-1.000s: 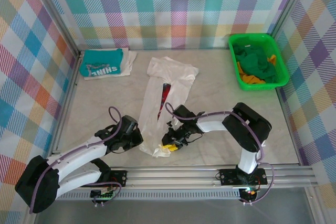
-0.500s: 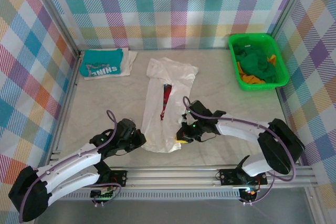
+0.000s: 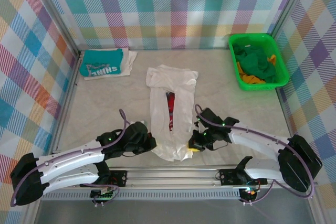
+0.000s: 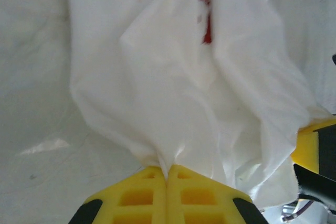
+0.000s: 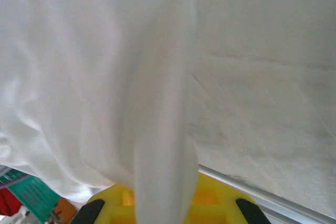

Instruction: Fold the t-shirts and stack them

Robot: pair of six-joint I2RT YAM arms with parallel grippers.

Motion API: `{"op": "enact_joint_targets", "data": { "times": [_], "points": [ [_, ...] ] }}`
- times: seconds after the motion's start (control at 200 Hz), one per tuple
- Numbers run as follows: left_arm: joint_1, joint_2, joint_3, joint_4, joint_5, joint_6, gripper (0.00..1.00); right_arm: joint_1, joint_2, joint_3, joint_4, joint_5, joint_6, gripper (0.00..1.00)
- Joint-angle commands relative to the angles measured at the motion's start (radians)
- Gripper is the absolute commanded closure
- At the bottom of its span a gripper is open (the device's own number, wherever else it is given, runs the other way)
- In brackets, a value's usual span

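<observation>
Grip: left tool (image 3: 150, 143) is clenched on the near hem of the white tee (image 3: 159, 109). In the left wrist view its yellow fingers (image 4: 149, 183) meet with a pleat of cloth pinched between them. Right tool (image 3: 193, 144) is clamped on the same hem, and cloth drapes over its fingers (image 5: 220, 201) in the right wrist view.

Position: white tee lies mid-worktop (image 3: 100, 106) as a narrow strip running 12 to 6 o'clock. Its collar end is spread at 12, and its red print (image 3: 169, 109) shows in the slit between the inward-turned sides. The tools hold the hem at 6, one at each near corner.

Reading: a paired corner grip suits carrying the hem toward 12 to halve the length, with the edge kept taut and square.

Teal tee (image 3: 102, 62) sits folded at 10 o'clock and is probably the stack base. Basket (image 3: 232, 61) is at 2, well apart.

Risk: the hem is bunched at the left tool, so the fold may land skewed.
</observation>
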Motion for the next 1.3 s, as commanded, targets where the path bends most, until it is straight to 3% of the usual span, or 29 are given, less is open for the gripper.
{"op": "enact_joint_targets", "data": {
  "times": [0.0,0.195,0.4,0.605,0.925,1.085,1.13,1.205,1.23,1.295],
  "points": [
    [0.085,0.026,0.087,-0.044,-0.011,0.072,1.00,-0.071,0.008,0.079,-0.049,0.034,-0.047,1.00],
    [0.263,0.123,0.209,-0.093,0.027,0.176,1.00,-0.177,0.140,0.287,-0.141,0.052,-0.194,1.00],
    [0.431,0.361,0.352,-0.086,0.083,0.325,1.00,-0.250,0.338,0.461,-0.146,0.049,-0.264,1.00],
    [0.447,0.603,0.600,-0.165,0.083,0.487,1.00,-0.294,0.455,0.567,-0.158,0.018,-0.276,0.99],
    [0.477,0.801,0.860,-0.294,0.064,0.608,1.00,-0.340,0.524,0.666,-0.139,-0.015,-0.271,0.96],
    [0.522,0.913,0.987,-0.318,0.040,0.654,1.00,-0.385,0.607,0.723,-0.103,-0.059,-0.257,0.88],
    [0.534,0.956,1.038,-0.328,0.025,0.672,0.85,-0.407,0.636,0.748,-0.085,-0.079,-0.241,0.85],
    [0.554,1.035,1.159,-0.347,-0.014,0.704,0.57,-0.446,0.690,0.805,-0.060,-0.119,-0.207,0.58],
    [0.560,1.061,1.210,-0.369,-0.024,0.708,0.54,-0.463,0.705,0.825,-0.044,-0.148,-0.192,0.53],
    [0.572,1.112,1.336,-0.424,-0.026,0.718,0.53,-0.495,0.722,0.866,0.000,-0.202,-0.161,0.51]
  ]
}}
